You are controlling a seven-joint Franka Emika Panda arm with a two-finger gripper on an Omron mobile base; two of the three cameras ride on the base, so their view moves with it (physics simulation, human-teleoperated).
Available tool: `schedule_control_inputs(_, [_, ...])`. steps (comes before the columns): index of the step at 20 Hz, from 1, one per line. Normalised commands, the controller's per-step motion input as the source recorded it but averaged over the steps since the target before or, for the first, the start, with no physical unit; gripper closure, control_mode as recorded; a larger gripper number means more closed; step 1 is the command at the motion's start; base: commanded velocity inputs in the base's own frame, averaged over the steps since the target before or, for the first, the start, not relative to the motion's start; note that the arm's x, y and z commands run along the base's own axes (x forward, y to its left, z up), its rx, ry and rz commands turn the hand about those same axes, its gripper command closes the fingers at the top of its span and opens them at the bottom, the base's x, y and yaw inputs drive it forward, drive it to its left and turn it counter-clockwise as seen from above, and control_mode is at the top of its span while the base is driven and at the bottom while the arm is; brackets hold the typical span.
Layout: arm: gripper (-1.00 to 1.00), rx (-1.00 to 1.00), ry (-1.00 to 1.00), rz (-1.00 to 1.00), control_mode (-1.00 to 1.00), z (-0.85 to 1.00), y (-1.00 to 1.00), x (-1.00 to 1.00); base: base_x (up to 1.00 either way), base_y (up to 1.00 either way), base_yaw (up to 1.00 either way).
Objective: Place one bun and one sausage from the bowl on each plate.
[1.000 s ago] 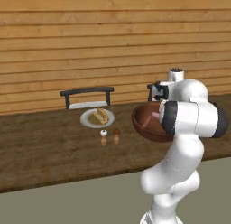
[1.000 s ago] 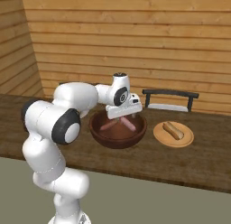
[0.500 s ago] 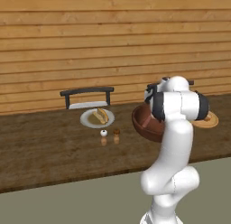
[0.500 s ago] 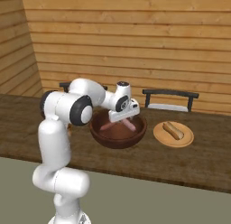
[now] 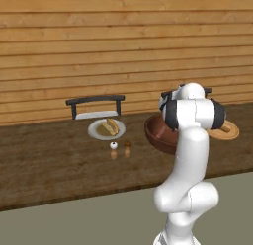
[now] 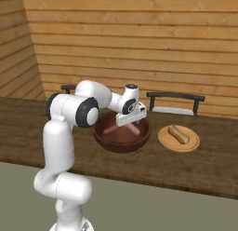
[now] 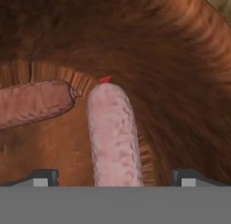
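The dark reddish-brown bowl (image 6: pixel 122 146) stands on the counter with two sausages in it. My gripper (image 6: pixel 132 122) reaches down into the bowl and is open. In the hand view the bowl's inner wall (image 7: pixel 180 60) curves around the gripper (image 7: pixel 115 178), whose finger tips straddle one sausage (image 7: pixel 113 133) without touching it. The other sausage (image 7: pixel 34 102) lies to its left. A brownish plate (image 6: pixel 191 144) right of the bowl carries a bun (image 6: pixel 178 134). A pale plate (image 5: pixel 95 133) left of the bowl (image 5: pixel 154 133) holds a bun (image 5: pixel 107 126) with a yellowish piece beside it.
A dark chair (image 6: pixel 175 102) stands behind the right plate, and another chair (image 5: pixel 96 105) behind the left plate. Two small shakers (image 5: pixel 113 145) (image 5: pixel 127 145) sit in front of the left plate. A wooden plank wall backs the counter.
The arm's elbow has swung up and over the bowl. The gripper has sunk a little deeper into the bowl, over a sausage.
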Motion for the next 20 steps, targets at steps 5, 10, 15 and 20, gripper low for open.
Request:
schedule_control_inputs(5, [-1.00,0.00,0.00,0.00,-1.00,-0.39,0.00,0.00,0.00,0.00,0.00])
schedule_control_inputs(10, [-1.00,0.00,-0.11,0.00,-1.00,-0.08,-0.06,-0.61,0.00,0.00,0.00])
schedule_control_inputs(15, [-1.00,0.00,-0.15,0.00,-1.00,-0.14,-0.04,-0.76,0.00,0.00,0.00])
schedule_control_inputs(20, [-1.00,0.00,-0.02,0.00,-1.00,-0.20,0.25,-0.24,0.00,0.00,0.00])
